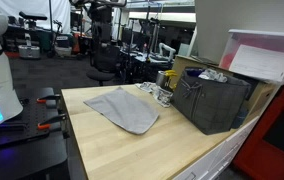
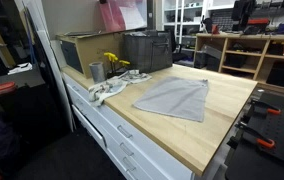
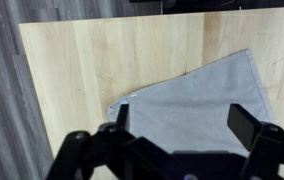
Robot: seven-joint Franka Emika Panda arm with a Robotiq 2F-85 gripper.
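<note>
A grey cloth (image 1: pixel 122 108) lies flat on the light wooden tabletop (image 1: pixel 152 150), and it shows in both exterior views (image 2: pixel 174 98). In the wrist view my gripper (image 3: pixel 185 118) is open and empty. It hangs high above the cloth (image 3: pixel 197 95), with the two black fingers spread over the cloth's near part. One corner of the cloth lies by the left finger. Part of the arm itself shows at the left edge of the first exterior view.
A dark grey crate (image 1: pixel 214 100) stands at the back of the table (image 2: pixel 147 50). Beside it are a metal cup (image 2: pixel 96 72), a yellow item (image 2: pixel 112 62) and a crumpled white rag (image 2: pixel 107 90). The table edge and grey floor (image 3: pixel 2 90) lie left.
</note>
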